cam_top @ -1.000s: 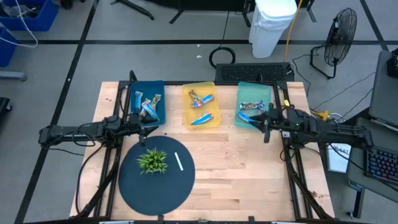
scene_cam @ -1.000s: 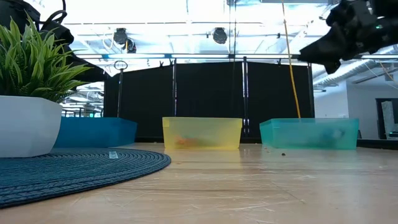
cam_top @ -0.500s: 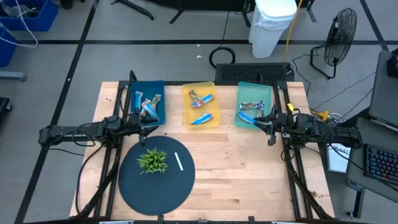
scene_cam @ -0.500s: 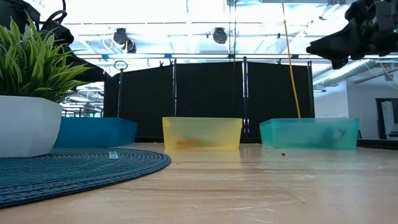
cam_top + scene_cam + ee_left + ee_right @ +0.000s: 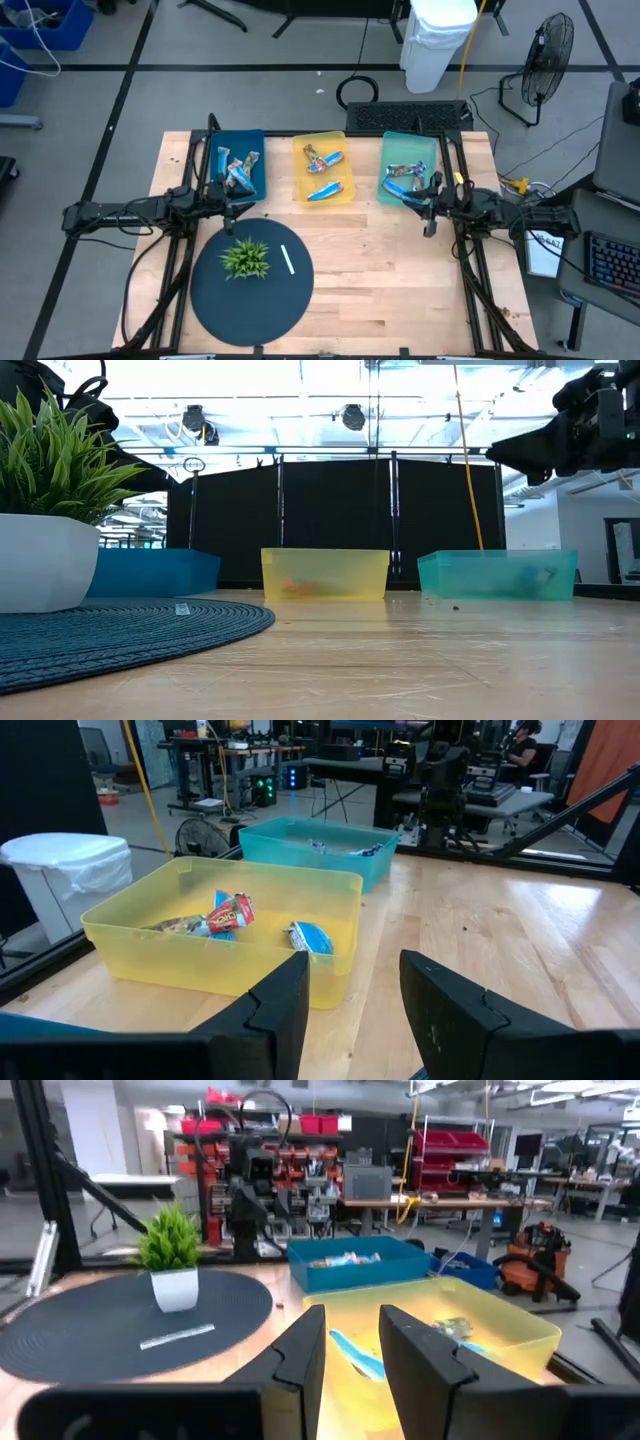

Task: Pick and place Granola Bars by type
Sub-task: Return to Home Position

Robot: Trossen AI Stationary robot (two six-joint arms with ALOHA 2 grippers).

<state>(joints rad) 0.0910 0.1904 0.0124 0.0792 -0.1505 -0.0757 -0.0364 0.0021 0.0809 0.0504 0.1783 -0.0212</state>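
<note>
While the right arm sat folded at the table's right side, the right claw [image 5: 426, 205] hung in the air just off the near corner of the green bin [image 5: 410, 147], the yellow bin's [image 5: 303, 178] neighbour on the right.

Right claw fingers [image 5: 300, 1355]: slightly apart, a narrow gap between them; nothing held, nothing touched.

Left claw [image 5: 233, 204]: waiting on the yellow bin's other side, at the near edge of the blue bin [image 5: 250, 140]. Its fingers [image 5: 285, 1010] were likewise a little apart and empty.

Granola bars [image 5: 322, 158]: a few lay in the yellow bin, blue-and-white with one reddish. More lay in the blue bin to its left and in the green bin to its right.

Other items: a round dark mat [image 5: 250, 300] lay nearer than the yellow bin and to its left, carrying a small green plant [image 5: 245, 258] and a white stick [image 5: 288, 260].

Change from half a second before: in the low view the right claw sat lower and more level, and from above its tip stood slightly closer to the yellow bin. The left claw, the bins and the bars showed no shift.
</note>
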